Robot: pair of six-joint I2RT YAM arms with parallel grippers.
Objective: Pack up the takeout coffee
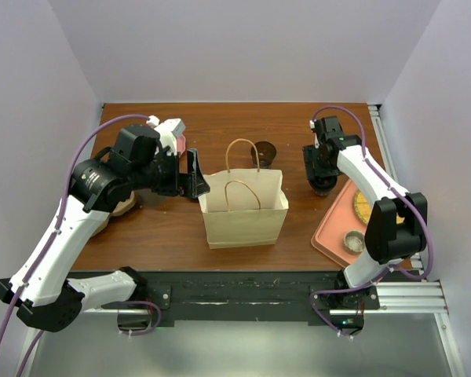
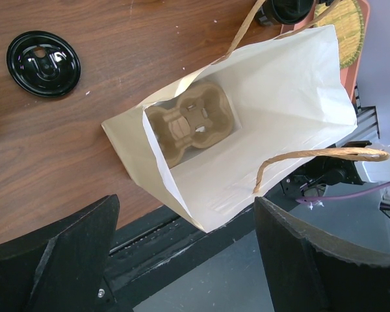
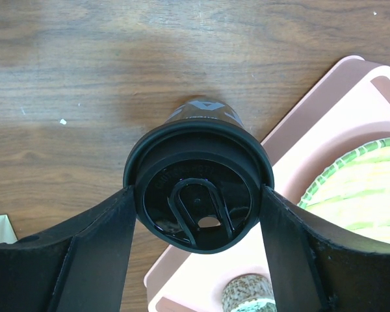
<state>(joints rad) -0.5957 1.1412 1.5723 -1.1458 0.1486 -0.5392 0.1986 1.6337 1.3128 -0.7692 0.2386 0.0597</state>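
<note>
The takeout coffee (image 3: 198,146), a dark cup with a black lid, stands on the wooden table (image 1: 165,228) against the pink tray's left edge. My right gripper (image 3: 198,195) is down over it, one finger touching each side of the lid; from above, the right gripper (image 1: 323,177) covers most of the cup (image 1: 323,188). The paper bag (image 1: 243,210) stands open at the table's middle, with a brown moulded cup carrier (image 2: 192,125) at its bottom. My left gripper (image 2: 185,208) hovers open by the bag's upper left edge (image 1: 195,179), holding nothing.
A loose black lid (image 2: 43,64) lies on the table to the left of the bag (image 1: 264,149). The pink tray (image 1: 334,232) at the right holds a green-yellow woven plate (image 3: 364,182) and a small speckled bowl (image 1: 353,241). A tan object (image 1: 122,208) lies under the left arm.
</note>
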